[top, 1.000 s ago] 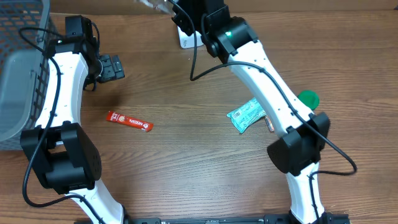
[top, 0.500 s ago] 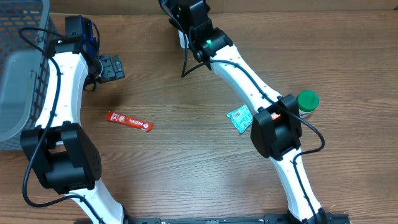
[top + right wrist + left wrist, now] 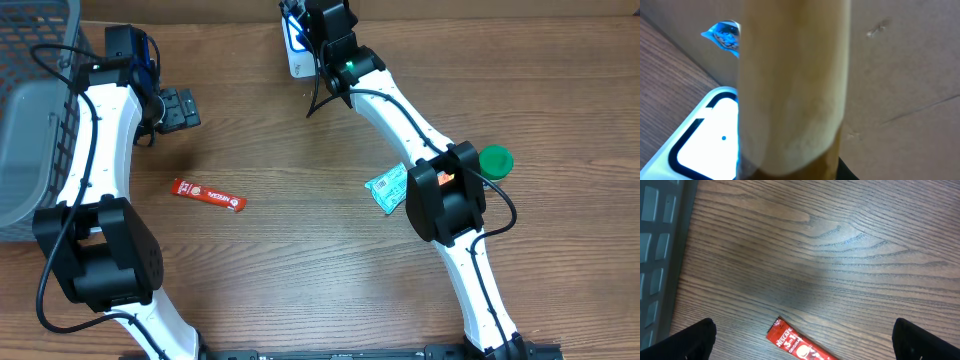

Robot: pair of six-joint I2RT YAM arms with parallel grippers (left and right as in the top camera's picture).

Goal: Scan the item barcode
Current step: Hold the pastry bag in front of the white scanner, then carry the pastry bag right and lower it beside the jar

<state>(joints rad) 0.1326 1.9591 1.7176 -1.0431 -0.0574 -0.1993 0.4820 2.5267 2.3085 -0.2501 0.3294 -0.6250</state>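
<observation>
**Tan item held over the scanner at the table's 12 o'clock edge**

The brown wood-grain table [image 3: 300,270] meets a pale, scuffed wall [image 3: 900,75] at its far side. There the right gripper [image 3: 305,14] has its jaws drawn narrow around a tan cylindrical item [image 3: 790,85]. The item hangs just above the white, black-outlined scanner [image 3: 297,62], which shows a blue glow, and it hides the fingers themselves. At 10 o'clock a grey plastic basket [image 3: 30,100] sits beside the left gripper [image 3: 185,108], whose jaws are spread wide and empty above bare wood. A red coffee sachet [image 3: 208,194] lies flat at 8 o'clock. A teal packet [image 3: 388,188] and a green cap [image 3: 495,160] lie near each other at 3 o'clock.
</observation>
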